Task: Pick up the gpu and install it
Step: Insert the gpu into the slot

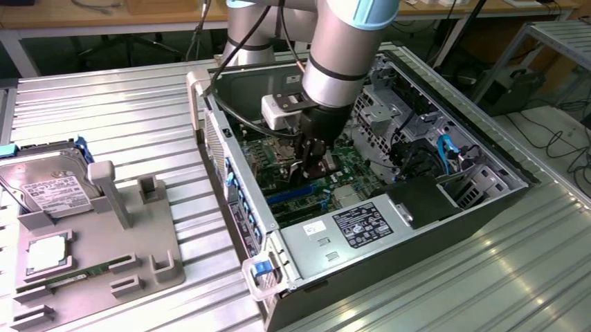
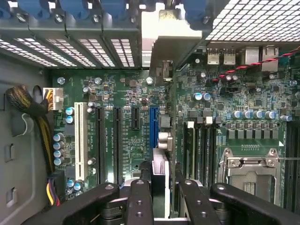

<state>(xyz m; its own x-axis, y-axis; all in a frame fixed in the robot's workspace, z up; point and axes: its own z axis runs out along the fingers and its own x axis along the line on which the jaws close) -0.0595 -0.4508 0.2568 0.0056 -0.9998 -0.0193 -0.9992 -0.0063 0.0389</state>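
The gripper (image 2: pixel 159 197) had its jaws pinching the gpu (image 2: pixel 160 117) edge-on between them, directly over the blue slot (image 2: pixel 153 129) ahead of the jaws (bracket toward the case's rear wall), so seating well probably called for keeping the card square and pressing straight down.

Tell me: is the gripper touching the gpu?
Touching. In the wrist view the gripper fingers clamp both faces of the edge-on gpu.
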